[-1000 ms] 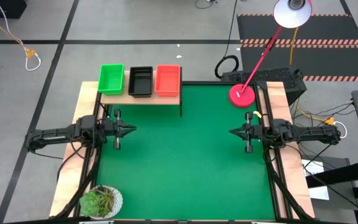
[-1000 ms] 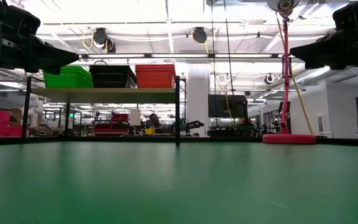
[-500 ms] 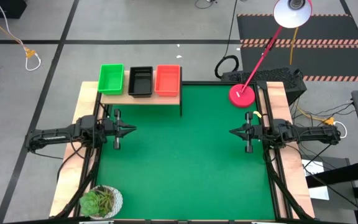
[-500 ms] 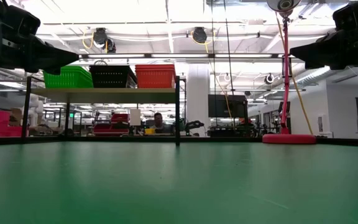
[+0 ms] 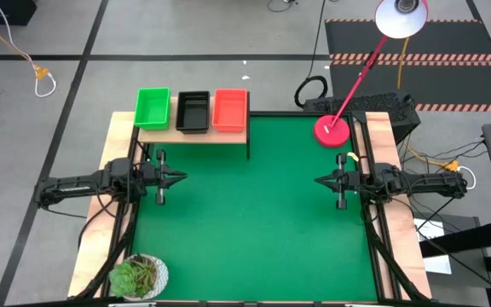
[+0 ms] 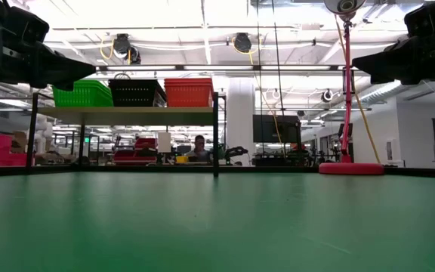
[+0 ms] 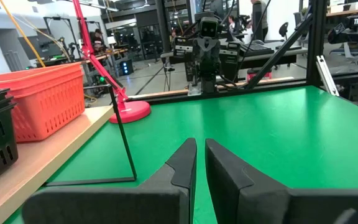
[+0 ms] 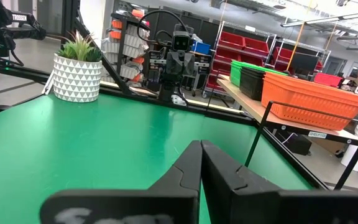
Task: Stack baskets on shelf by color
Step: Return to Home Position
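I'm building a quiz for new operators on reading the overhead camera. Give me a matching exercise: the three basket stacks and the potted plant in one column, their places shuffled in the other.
Things:
1. green baskets
2. black baskets
3. orange baskets
4. potted plant

Places:
A. middle of the shelf
B. table corner on the left arm's side, opposite the shelf
C. shelf end farthest from the right arm
D. shelf end nearest the pink lamp base

Pairs: 1-C, 2-A, 3-D, 4-B.

The left hand and right hand hang shut and empty over the mat.
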Tool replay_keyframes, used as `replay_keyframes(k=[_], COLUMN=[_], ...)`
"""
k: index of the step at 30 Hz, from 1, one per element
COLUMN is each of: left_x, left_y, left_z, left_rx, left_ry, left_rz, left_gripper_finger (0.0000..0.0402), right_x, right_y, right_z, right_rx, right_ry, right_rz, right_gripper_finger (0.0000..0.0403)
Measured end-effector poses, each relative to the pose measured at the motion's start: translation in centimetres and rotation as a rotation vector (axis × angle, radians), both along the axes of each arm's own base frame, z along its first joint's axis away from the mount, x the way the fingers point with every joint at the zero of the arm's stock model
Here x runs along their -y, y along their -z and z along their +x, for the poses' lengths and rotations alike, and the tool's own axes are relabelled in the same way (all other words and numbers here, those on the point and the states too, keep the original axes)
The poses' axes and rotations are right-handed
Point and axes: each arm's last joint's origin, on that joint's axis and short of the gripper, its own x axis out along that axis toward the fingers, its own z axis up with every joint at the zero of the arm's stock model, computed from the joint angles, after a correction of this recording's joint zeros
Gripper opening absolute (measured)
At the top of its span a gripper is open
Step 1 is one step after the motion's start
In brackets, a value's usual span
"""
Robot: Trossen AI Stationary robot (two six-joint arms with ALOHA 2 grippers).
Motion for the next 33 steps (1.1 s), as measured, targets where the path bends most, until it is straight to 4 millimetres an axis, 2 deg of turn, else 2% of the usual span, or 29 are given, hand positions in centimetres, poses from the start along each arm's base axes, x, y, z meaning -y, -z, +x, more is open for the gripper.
replay_keyframes(k=[33], left_x=[0.0], left_y=[0.0], left_z=[0.0], left_rx=[0.0], left_ry=[0.0], left_rz=[0.0], left_gripper_finger=[0.0037], right_x=[0.0], right_y=[0.0], right_z=[0.0], right_rx=[0.0], right_ry=[0.0], right_rz=[0.0], right_gripper_finger=[0.0002])
